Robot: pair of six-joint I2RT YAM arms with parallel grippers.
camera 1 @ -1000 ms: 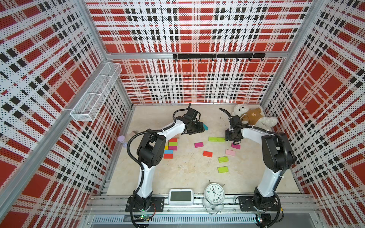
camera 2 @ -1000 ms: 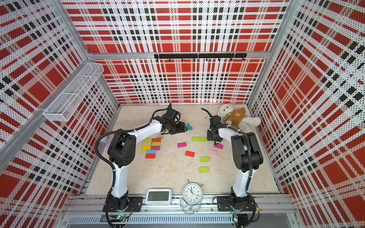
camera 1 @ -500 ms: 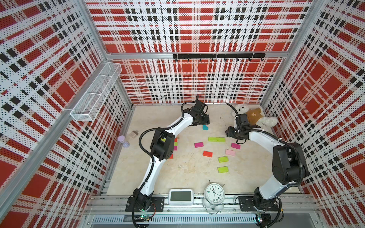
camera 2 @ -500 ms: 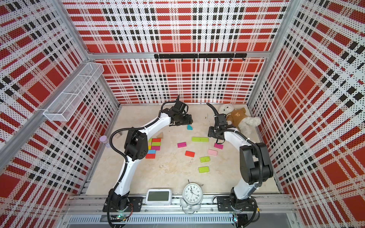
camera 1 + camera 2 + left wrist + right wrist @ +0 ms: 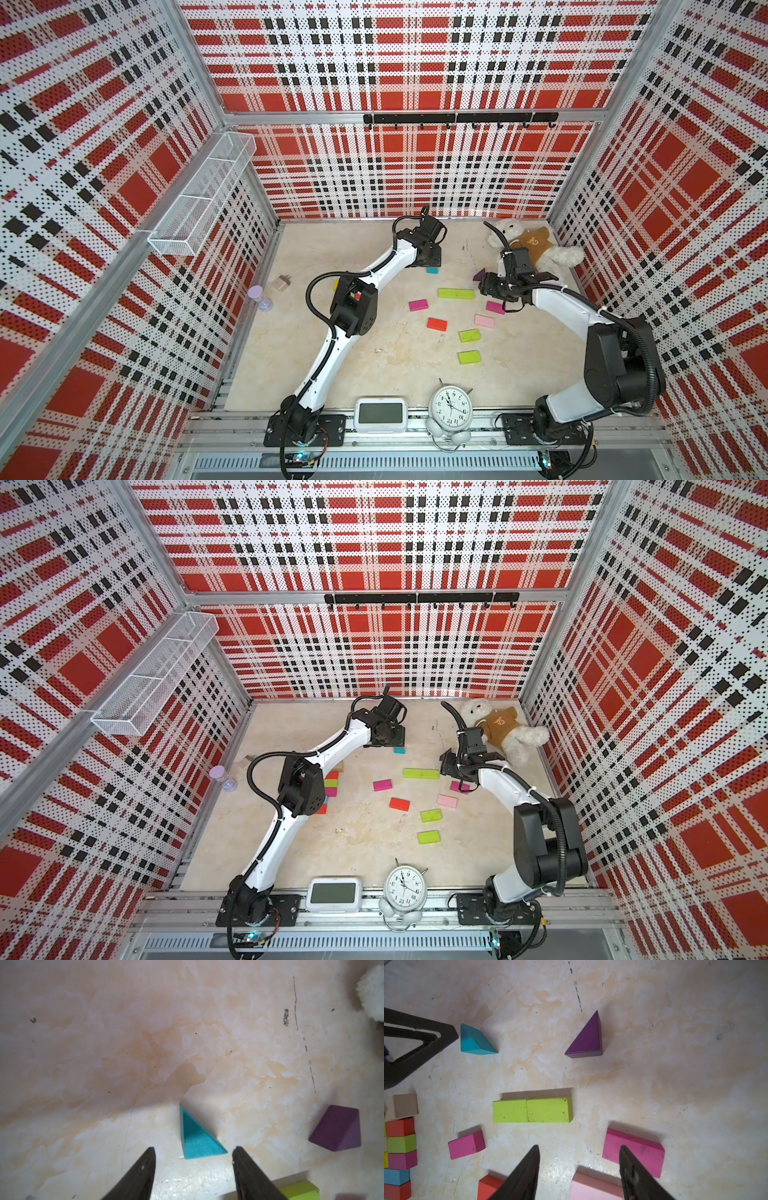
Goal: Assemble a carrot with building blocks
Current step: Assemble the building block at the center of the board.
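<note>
The left jaws stand apart and empty, their tips just short of the teal wedge (image 5: 199, 1138), which lies on the table (image 5: 124, 1043) with slanted faces showing. Closing from here would likely catch only its near corner or pinch the slopes, and the wedge could squirt away.

The right jaws, also apart and empty, hang low with one tip over a magenta brick (image 5: 633, 1151) and a pink brick (image 5: 593, 1188) just beside it. A straight drop could land on a brick's edge and shove it.

Just ahead, two lime bricks (image 5: 532, 1109) lie end to end and touching, perhaps the carrot's greens. A nudge would split them.

Farther out sits the purple wedge (image 5: 587, 1039), near the teddy bear (image 5: 536, 245). Both arms work close together, so a reach by either toward the wedges risks a clash.
</note>
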